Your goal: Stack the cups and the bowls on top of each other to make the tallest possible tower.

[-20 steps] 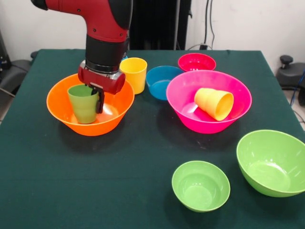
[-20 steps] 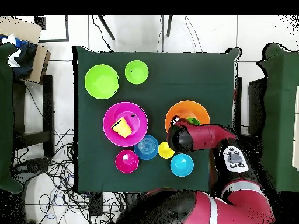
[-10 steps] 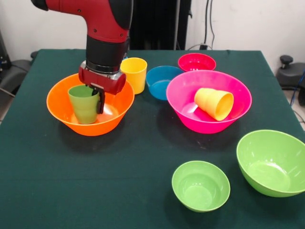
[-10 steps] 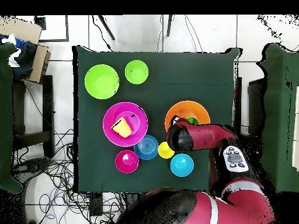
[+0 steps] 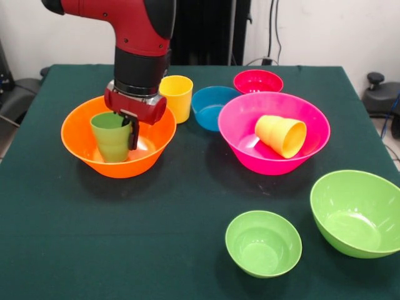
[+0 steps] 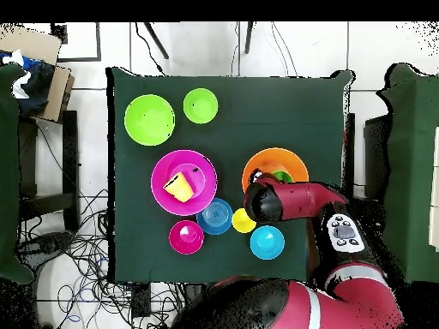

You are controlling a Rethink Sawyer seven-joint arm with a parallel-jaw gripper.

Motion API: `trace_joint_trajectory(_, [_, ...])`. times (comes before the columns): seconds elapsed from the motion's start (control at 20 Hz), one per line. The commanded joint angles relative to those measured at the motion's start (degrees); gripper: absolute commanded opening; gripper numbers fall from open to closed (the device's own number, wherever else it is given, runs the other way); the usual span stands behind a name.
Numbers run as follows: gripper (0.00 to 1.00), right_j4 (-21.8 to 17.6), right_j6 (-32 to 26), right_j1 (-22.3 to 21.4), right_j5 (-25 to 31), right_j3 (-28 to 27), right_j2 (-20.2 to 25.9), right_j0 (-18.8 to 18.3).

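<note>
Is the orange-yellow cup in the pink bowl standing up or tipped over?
Tipped over. The orange-yellow cup lies on its side inside the large pink bowl, its open mouth facing the lower right of the front view.

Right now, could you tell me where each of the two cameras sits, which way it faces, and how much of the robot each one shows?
Front view: sits across the table, facing the robot; shows the red arm coming down from above, its gripper at the green cup in the large orange bowl.
Overhead view: sits above the table, looking straight down; the robot's base fills the bottom, the arm reaching up over the orange bowl.
Both share the green table, the large pink bowl and the orange-yellow cup lying in it.
</note>
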Motion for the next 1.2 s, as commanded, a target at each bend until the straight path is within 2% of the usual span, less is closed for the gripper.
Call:
trace_joint_trajectory(0.05, [0.0, -3.8, -9.0, 1.0, 4.8, -3.8, 6.7, -0.1])
trace_joint_trajectory(0.55, [0.0, -3.7, -9.4, 1.0, 5.3, -3.7, 7.1, -0.4])
trace_joint_trajectory(0.6, [1.0, -3.7, -9.4, 1.0, 5.3, -3.6, 7.2, -0.5])
trace_joint_trajectory(1.2, [1.0, -3.7, -9.6, 0.7, 6.6, -3.9, 7.3, -0.3])
